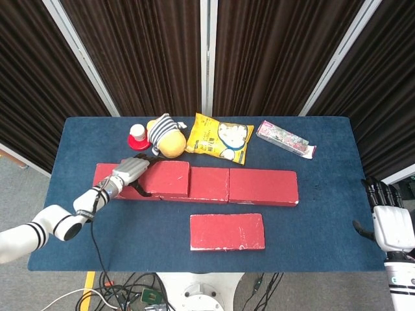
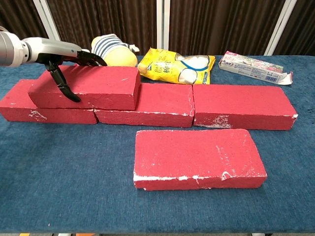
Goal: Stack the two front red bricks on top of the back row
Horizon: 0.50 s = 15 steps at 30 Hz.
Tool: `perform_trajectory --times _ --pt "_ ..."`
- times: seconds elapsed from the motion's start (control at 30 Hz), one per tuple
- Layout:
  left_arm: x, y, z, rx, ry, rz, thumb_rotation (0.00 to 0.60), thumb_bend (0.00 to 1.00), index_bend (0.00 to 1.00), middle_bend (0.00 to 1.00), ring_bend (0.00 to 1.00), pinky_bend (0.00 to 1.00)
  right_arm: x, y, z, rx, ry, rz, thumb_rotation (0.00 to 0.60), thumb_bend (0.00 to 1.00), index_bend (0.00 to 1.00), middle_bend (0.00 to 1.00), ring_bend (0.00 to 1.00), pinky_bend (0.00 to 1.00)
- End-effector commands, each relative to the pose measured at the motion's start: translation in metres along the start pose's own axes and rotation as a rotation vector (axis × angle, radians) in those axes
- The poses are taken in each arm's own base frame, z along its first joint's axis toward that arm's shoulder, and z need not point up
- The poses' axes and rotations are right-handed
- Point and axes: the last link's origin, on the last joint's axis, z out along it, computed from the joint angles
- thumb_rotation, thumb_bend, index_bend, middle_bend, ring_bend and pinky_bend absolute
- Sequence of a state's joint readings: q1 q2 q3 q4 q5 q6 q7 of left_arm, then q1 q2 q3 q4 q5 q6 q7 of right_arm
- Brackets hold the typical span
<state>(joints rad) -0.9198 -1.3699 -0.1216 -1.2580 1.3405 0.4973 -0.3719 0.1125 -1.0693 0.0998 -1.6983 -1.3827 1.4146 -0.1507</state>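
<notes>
Fingers (image 1: 144, 160) of the left hand (image 1: 130, 172) wrap the left end of the stacked red brick (image 1: 163, 179) in the head view, dark tips over its far edge and a thumb on its near face, so the hand grips it. Under that grip, the brick lies on the back row (image 1: 262, 187), over the joint of the row's two left bricks. Toward the robot and to the right of those fingers, the front red brick (image 1: 227, 231) lies flat on the blue table (image 1: 324, 220), apart from the row. Just beyond the fingertips sit a striped plush toy (image 1: 164, 136) and a red-and-white cup (image 1: 137, 136); further right are a yellow snack bag (image 1: 219, 138) and a boxed tube (image 1: 285, 139). Well off at the table's right edge, the right hand (image 1: 391, 223) hangs with fingers straight and loosely apart, holding nothing.

From the chest view, the left hand (image 2: 58, 56) clasps the stacked red brick (image 2: 91, 87), thumb (image 2: 63, 86) down its front face. Below and right of it lies the front red brick (image 2: 198, 157), close in front of the back row (image 2: 241, 106).
</notes>
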Motion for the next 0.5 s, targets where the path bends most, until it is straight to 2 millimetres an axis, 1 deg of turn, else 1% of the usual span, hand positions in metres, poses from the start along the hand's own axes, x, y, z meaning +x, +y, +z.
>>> perform_trajectory --times 0.03,0.27,0.5 --pt "-0.0013 -0.0005 0.0008 0.003 -0.006 0.001 0.6 0.17 0.11 0.2 0.16 0.02 0.0002 -0.0003 0.0002 0.002 0.0 -0.001 0.6 0.15 0.0 0.0 0.0 0.0" --pt "-0.0063 -0.003 0.0026 0.014 -0.02 -0.003 0.6 0.17 0.11 0.2 0.15 0.02 -0.0018 -0.0011 0.0008 0.003 -0.014 0.001 0.6 0.15 0.0 0.0 0.0 0.0" --pt "-0.0075 -0.0035 0.0028 0.013 -0.012 -0.004 0.6 0.17 0.1 0.17 0.11 0.02 -0.0017 0.0002 0.0008 -0.003 -0.017 0.0 0.6 0.15 0.0 0.0 0.0 0.0"
